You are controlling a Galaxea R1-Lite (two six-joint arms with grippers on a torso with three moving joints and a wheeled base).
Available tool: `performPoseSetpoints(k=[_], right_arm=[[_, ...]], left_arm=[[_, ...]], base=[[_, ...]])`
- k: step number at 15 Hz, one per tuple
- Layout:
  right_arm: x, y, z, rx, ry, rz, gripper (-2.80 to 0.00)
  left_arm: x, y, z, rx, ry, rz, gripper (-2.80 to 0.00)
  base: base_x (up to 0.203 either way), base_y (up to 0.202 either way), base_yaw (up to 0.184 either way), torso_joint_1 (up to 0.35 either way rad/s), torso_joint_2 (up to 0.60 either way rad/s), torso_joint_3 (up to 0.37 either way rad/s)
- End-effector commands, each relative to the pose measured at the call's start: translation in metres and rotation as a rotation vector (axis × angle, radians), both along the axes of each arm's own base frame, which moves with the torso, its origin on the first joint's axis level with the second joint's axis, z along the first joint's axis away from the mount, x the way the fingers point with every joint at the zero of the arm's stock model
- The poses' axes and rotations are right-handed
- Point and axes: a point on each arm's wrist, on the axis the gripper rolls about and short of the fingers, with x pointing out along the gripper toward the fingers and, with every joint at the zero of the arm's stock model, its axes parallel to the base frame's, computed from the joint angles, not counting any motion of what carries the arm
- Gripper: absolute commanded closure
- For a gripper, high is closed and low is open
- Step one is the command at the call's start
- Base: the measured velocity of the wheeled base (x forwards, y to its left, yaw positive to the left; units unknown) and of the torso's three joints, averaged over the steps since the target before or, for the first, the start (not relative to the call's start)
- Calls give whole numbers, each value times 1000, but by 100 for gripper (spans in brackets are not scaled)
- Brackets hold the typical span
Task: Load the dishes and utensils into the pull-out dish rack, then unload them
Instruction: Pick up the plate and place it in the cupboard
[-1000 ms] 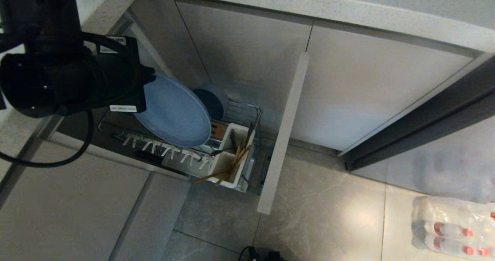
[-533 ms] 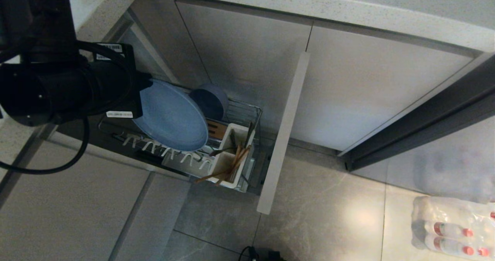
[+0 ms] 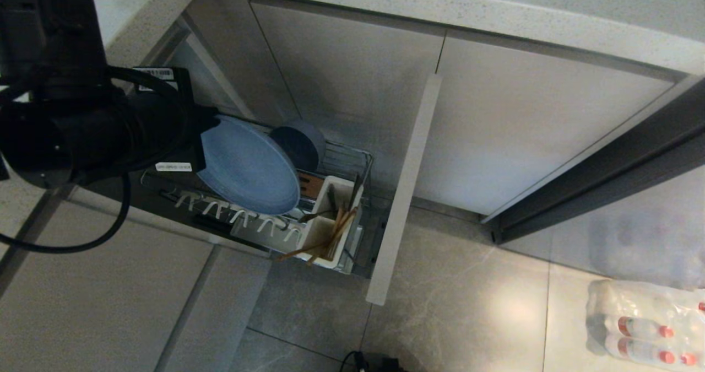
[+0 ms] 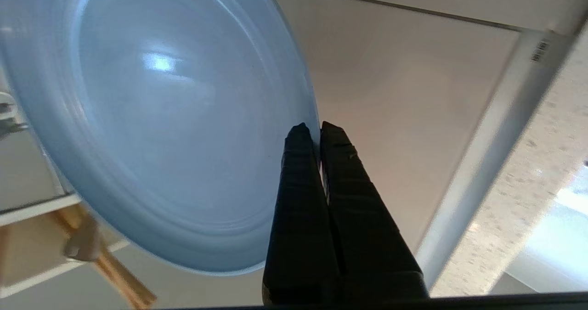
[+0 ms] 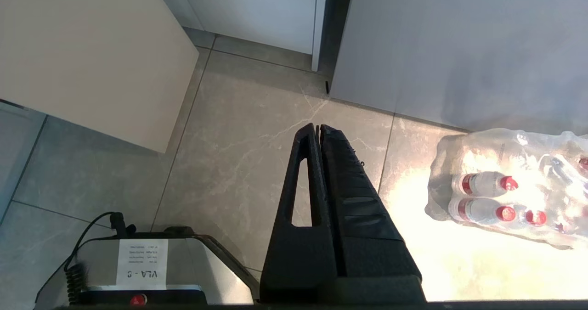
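Left gripper (image 4: 317,128) pinches tight on the rim of the plate (image 4: 156,117), which hangs tilted above the dish rack (image 3: 347,160). Beyond it sits the bowl (image 3: 297,143); chopsticks (image 3: 330,240) in the caddy (image 3: 336,217). Right gripper (image 5: 318,128) closed, empty, over floor.

plate (image 3: 248,168) in left gripper above rack (image 3: 352,160), bowl (image 3: 300,140) behind, chopsticks (image 3: 325,240) in caddy (image 3: 330,223)

We've got a shrink-wrapped pack of water bottles (image 3: 644,328) with red caps sitting on the grey marble-look floor tiles (image 3: 462,317), off by the cabinets. Speckled stone countertop (image 3: 468,8) runs above the flat grey cabinet doors (image 3: 352,80). Dark door frame (image 3: 600,179) cuts across beside them, right near the bottles.
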Motion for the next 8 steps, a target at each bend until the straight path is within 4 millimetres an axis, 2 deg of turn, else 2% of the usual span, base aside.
performPoseSetpoints(k=[1, 8], right_arm=[[0, 0, 0, 0, 1, 0, 0], [0, 0, 0, 0, 0, 0, 0]], left_arm=[[0, 1, -4, -4, 13, 9, 0], [3, 5, -13, -19, 47, 32, 0]], base=[[0, 0, 0, 0, 0, 0], [0, 0, 0, 0, 0, 0]])
